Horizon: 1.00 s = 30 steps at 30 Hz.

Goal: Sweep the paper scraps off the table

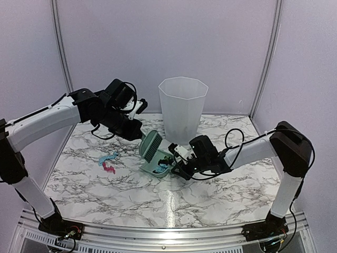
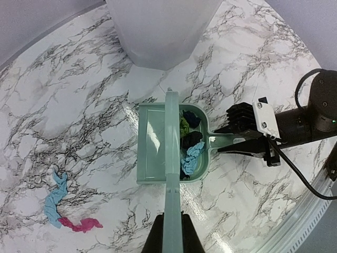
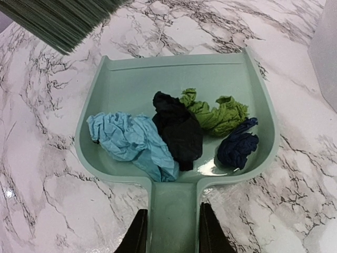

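A light blue paper scrap point(image 1: 108, 157) and a magenta one point(image 1: 109, 169) lie on the marble table point(image 1: 210, 195) left of centre; both show in the left wrist view, blue point(image 2: 55, 200) and magenta point(image 2: 81, 225). The mint-green dustpan point(image 1: 156, 169) rests on the table holding light blue point(image 3: 131, 139), black point(image 3: 178, 129), green point(image 3: 213, 113) and navy point(image 3: 238, 145) scraps. My right gripper point(image 3: 172, 232) is shut on the dustpan handle. My left gripper point(image 2: 172, 234) is shut on the mint-green brush handle point(image 2: 171, 158); the brush head point(image 1: 151, 146) hovers over the pan's open edge.
A tall translucent white bin point(image 1: 182, 108) stands at the back centre, just behind the dustpan. The metal front rail point(image 1: 168, 232) runs along the near edge. Purple walls close in the back and sides.
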Available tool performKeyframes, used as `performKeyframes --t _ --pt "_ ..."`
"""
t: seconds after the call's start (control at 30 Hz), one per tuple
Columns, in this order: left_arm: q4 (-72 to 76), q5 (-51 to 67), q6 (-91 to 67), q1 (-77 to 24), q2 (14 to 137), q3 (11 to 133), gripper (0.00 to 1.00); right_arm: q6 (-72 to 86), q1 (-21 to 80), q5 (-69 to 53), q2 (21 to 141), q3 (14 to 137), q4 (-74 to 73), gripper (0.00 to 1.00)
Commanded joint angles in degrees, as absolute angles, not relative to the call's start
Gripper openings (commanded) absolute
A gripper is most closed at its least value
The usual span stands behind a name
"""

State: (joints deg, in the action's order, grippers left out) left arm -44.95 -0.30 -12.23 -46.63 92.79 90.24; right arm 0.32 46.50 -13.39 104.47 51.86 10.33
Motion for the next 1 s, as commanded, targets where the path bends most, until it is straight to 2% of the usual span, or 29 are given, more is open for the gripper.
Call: performKeyframes --t 0.0,0.23,0.47,0.97 --pt "-45.92 -2.1 -13.24 -46.57 88.85 89.81 0.0 2.56 47.19 -13.05 105.51 51.34 13.66 0.0" --pt "-46.33 -1.05 -14.71 -43.39 85.92 90.6 0.0 2.83 47.63 -12.07 105.1 50.66 14.9 0.0" --pt "-48.97 -4.91 -15.45 -37.63 82.5 90.55 0.0 2.97 47.72 -12.02 104.29 49.58 16.91 0.0" --pt "-50.34 -13.58 -15.21 -32.09 76.42 84.44 0.0 0.18 48.03 -12.66 97.89 52.53 13.03 0.0"
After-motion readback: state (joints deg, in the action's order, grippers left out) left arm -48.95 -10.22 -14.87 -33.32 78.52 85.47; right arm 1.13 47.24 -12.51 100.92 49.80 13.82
